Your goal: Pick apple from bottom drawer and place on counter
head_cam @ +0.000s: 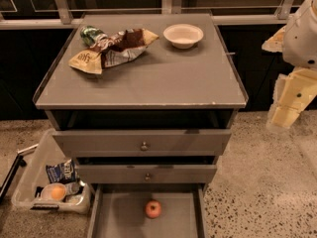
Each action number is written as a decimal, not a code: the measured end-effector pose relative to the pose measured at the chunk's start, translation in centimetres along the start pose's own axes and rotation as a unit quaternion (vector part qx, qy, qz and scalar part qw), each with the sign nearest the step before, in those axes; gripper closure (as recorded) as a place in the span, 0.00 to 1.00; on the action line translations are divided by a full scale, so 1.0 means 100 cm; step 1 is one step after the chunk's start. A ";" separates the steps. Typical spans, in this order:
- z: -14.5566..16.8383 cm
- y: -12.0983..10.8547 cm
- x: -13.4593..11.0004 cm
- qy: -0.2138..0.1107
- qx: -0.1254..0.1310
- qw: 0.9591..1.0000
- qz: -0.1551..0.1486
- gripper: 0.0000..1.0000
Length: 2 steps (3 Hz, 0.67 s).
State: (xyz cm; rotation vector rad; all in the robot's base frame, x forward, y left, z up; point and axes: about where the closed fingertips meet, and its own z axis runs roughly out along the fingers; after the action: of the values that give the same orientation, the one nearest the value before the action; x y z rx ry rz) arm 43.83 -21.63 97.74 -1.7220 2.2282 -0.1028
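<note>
Camera view: the apple [153, 208] sits mid-floor in the open bottom drawer [114, 219]. The gripper [290, 100] hangs beside the counter [148, 86], fully open. It should descend steeply, clearing the knobbed drawers [143, 144] above.

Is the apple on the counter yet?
No, the apple lies on the floor of the open bottom drawer, while the gripper hangs off to the right of the counter.

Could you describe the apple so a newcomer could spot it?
Beside the gripper stands the grey counter; below it the bottom drawer is open, and the apple lies alone inside. It is small and red, unlike the pale orange fruit in the floor bin.
</note>
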 end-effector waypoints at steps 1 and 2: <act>0.000 0.000 0.000 0.000 0.000 1.000 0.000 0.00; 0.009 0.017 -0.001 -0.013 0.002 1.000 -0.005 0.00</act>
State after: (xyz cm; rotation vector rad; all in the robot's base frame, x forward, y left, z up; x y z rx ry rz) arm 42.55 -20.93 96.45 -1.7236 2.1989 -0.0870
